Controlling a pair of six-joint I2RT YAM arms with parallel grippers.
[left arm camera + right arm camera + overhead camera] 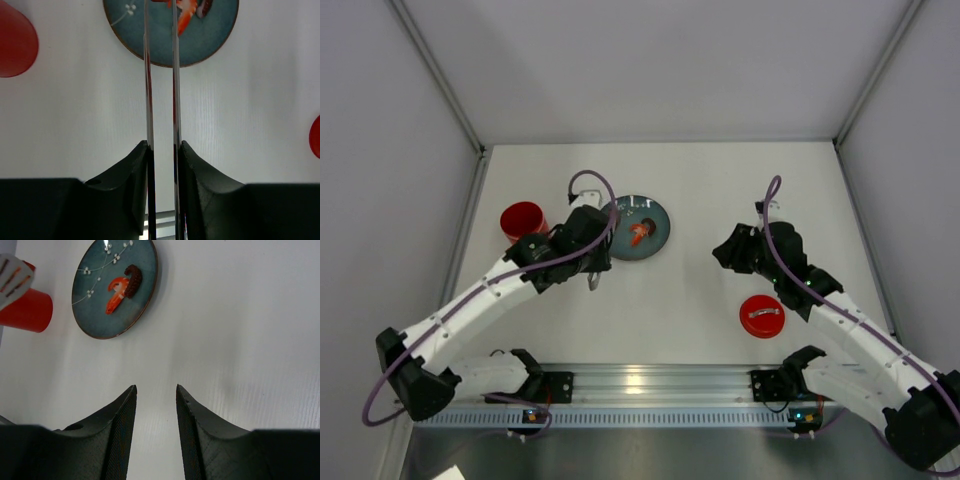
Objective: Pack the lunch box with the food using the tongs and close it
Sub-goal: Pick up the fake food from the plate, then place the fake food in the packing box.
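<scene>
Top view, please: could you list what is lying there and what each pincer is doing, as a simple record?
lunch box: open, left of the plate
food: a few red, orange and dark pieces on the plate
tongs: squeezed in the left pincer, pointing toward the plate
right pincer: open, empty
lid: lying flat beside the right arm, off the lunch box

I read this as a robotics lab test cell. An aluminium rail (pixel 650 380) carries both arm bases (pixel 548 384), with purple cabling (pixel 588 180) on the arms. Beyond the rail is a white table (pixel 700 190). Plain grey panels (pixel 650 60) on metal posts (pixel 440 75) enclose it.
</scene>
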